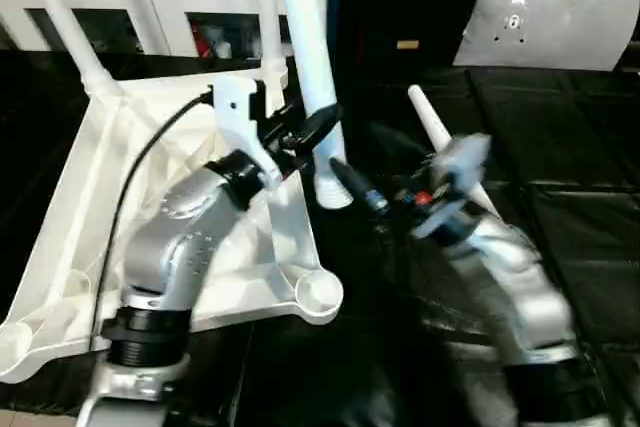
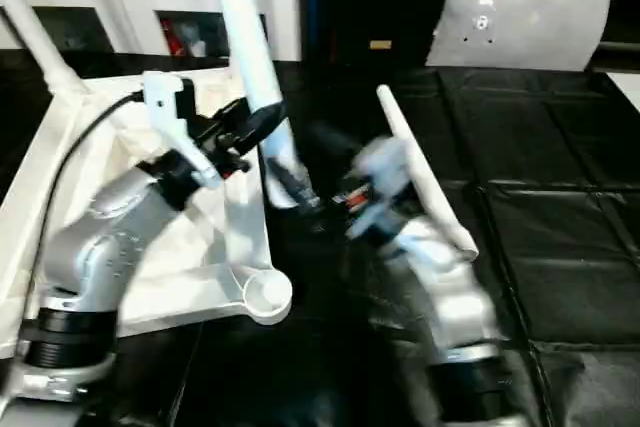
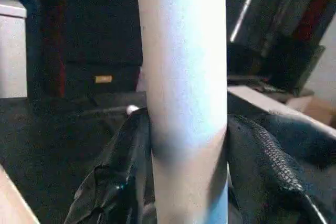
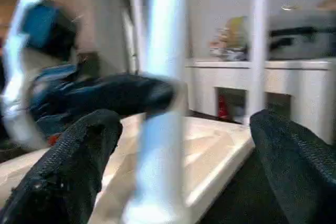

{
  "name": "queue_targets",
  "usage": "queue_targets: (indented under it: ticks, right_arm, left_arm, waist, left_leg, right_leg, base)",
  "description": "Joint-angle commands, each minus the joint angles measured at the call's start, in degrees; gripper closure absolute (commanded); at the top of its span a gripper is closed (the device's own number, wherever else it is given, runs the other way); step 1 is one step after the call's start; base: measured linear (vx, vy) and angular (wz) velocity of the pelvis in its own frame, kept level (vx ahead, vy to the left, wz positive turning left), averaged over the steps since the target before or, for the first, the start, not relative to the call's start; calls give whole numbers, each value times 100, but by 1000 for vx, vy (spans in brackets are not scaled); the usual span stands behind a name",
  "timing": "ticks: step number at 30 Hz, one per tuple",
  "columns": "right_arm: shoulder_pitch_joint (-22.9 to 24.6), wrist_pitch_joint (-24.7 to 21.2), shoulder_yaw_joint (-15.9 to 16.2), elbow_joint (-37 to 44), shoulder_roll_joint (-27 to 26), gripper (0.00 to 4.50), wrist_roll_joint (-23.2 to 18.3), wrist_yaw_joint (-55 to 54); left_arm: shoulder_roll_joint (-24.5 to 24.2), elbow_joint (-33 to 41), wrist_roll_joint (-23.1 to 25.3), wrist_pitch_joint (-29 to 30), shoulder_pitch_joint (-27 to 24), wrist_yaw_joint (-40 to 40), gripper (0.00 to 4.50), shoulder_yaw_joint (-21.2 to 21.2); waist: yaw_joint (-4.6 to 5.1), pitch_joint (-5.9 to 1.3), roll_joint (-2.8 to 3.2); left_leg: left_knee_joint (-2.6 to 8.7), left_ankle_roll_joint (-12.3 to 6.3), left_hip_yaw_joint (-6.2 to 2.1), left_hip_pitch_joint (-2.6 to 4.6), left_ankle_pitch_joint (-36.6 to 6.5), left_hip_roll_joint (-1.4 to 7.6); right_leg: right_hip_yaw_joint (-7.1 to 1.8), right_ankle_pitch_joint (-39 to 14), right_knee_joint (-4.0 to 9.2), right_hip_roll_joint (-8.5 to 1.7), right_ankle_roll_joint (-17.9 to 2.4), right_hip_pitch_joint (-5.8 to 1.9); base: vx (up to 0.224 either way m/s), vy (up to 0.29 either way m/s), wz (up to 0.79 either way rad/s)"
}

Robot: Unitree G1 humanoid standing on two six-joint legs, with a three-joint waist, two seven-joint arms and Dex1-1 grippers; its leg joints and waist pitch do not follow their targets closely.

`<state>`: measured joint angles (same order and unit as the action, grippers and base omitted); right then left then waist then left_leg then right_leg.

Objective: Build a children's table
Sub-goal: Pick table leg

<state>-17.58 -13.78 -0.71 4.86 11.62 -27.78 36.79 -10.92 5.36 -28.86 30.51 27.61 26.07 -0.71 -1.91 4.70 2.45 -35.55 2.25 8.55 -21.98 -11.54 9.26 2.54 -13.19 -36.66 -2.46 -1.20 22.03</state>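
The children's table top (image 1: 60, 217) lies upside down on the black surface at the left, with its ribbed underside up. One leg (image 1: 60, 17) rises from its far left corner and another (image 1: 265, 17) from its back corner. The near right corner socket (image 1: 320, 292) holds no leg. My left gripper (image 1: 322, 125) is shut on a third leg (image 1: 305, 37), which stands almost upright with its lower end beside the top's right edge. My right gripper (image 4: 178, 140) is open just right of that lower end, without touching it. A fourth leg (image 1: 432, 127) lies behind my right arm.
A white cabinet (image 1: 150, 7) runs along the back left. A pale grey panel (image 1: 550, 22) leans at the back right. A black cable (image 1: 130, 177) loops over my left forearm. Black sheeting (image 1: 580, 177) covers the work surface to the right.
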Motion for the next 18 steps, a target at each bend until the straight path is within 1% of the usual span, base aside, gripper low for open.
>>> queue_targets:
  ticks: [1, 2, 3, 4, 5, 7, 8, 9, 11, 12, 13, 14, 16, 18]
  right_arm:
    - [-158, -593, -237, 190, 114, 0, -433, -148]
    - [-238, -936, -339, 231, 228, 0, -686, -171]
    - [-282, -1123, -388, 254, 297, 0, -831, -172]
    - [-345, -1316, -438, 280, 400, 0, -945, -155]
    - [-383, -1444, -468, 297, 472, 0, -1022, -131]
    - [-455, -1762, -502, 352, 695, 0, -1138, -33]
    - [-470, -1867, -508, 371, 764, 0, -1158, 9]
    - [-490, -2026, -499, 402, 880, 0, -1187, 95]
    - [-506, -2118, -415, 437, 1084, 0, -1099, 265]
    - [-522, -2087, -332, 448, 1201, 0, -1022, 392]
    - [-525, -2064, -276, 471, 1276, 0, -978, 469]
    - [-538, -2042, -186, 500, 1376, 0, -906, 568]
    - [-605, -2087, -81, 524, 1474, 0, -902, 665]
    - [-629, -2133, -68, 536, 1497, 0, -939, 671]
  left_arm:
    - [-87, 96, -136, 95, 105, 186, 261, -30]
    - [-137, 105, -209, 157, 120, 267, 261, -47]
    - [-164, 111, -254, 195, 130, 312, 261, -59]
    - [-181, 137, -405, 290, 151, 390, 262, -121]
    - [-196, 158, -493, 341, 163, 445, 262, -158]
    - [-248, 207, -732, 485, 191, 622, 262, -233]
    - [-269, 221, -792, 532, 196, 688, 262, -247]
    - [-319, 246, -864, 591, 196, 804, 262, -251]
    - [-415, 291, -907, 645, 188, 963, 262, -216]
    - [-469, 302, -879, 611, 194, 1052, 262, -176]
    - [-508, 322, -862, 588, 192, 1105, 262, -152]
    - [-573, 375, -854, 571, 193, 1217, 262, -93]
    - [-651, 499, -921, 600, 213, 1409, 262, -12]
    - [-660, 530, -962, 624, 222, 1436, 262, -6]
  waist:
    - [5, -362, -13]
    - [4, -348, -11]
    - [1, -353, -14]
    - [1, -357, -20]
    - [2, -350, -22]
    - [2, -343, -54]
    - [-3, -344, -39]
    - [-4, -335, -44]
    - [-7, -324, -57]
    - [-10, -329, -56]
    - [-10, -319, -76]
    - [-12, -318, -70]
    - [-5, -318, -80]
    - [-1, -313, -89]
  left_leg:
    - [419, -379, -95, 64, -452, 327]
    - [424, -344, -91, 64, -490, 325]
    - [423, -336, -92, 65, -485, 320]
    - [417, -323, -90, 62, -459, 315]
    - [413, -309, -84, 51, -427, 304]
    - [418, -300, -76, 57, -413, 304]
    - [414, -294, -75, 56, -378, 303]
    - [416, -296, -72, 56, -393, 302]
    - [423, -313, -73, 49, -411, 311]
    - [421, -321, -69, 50, -391, 311]
    - [424, -340, -68, 45, -373, 316]
    - [426, -347, -70, 43, -338, 320]
    - [429, -375, -66, 49, -306, 330]
    - [434, -410, -68, 47, -234, 330]
  right_leg:
    - [-310, -135, 458, -502, -1371, -304]
    - [-313, -228, 472, -506, -1351, -299]
    - [-310, -235, 472, -502, -1338, -309]
    - [-313, -235, 470, -502, -1321, -310]
    - [-312, -228, 472, -503, -1330, -312]
    - [-312, -274, 481, -497, -1334, -307]
    - [-311, -262, 475, -498, -1349, -305]
    - [-309, -295, 485, -495, -1347, -296]
    - [-308, -379, 493, -504, -1312, -299]
    - [-309, -376, 496, -505, -1295, -303]
    - [-309, -365, 503, -505, -1264, -299]
    - [-310, -335, 493, -512, -1257, -301]
    - [-309, -287, 494, -517, -1280, -295]
    - [-305, -204, 482, -516, -1326, -297]
  base:
    - [0, 0, 0]
    - [0, 0, 0]
    - [0, 0, 0]
    - [0, 0, 0]
    - [0, 0, 0]
    - [0, 0, 0]
    - [0, 0, 0]
    - [0, 0, 0]
    - [0, 0, 0]
    - [0, 0, 0]
    - [0, 0, 0]
    - [0, 0, 0]
    - [0, 0, 0]
    - [0, 0, 0]
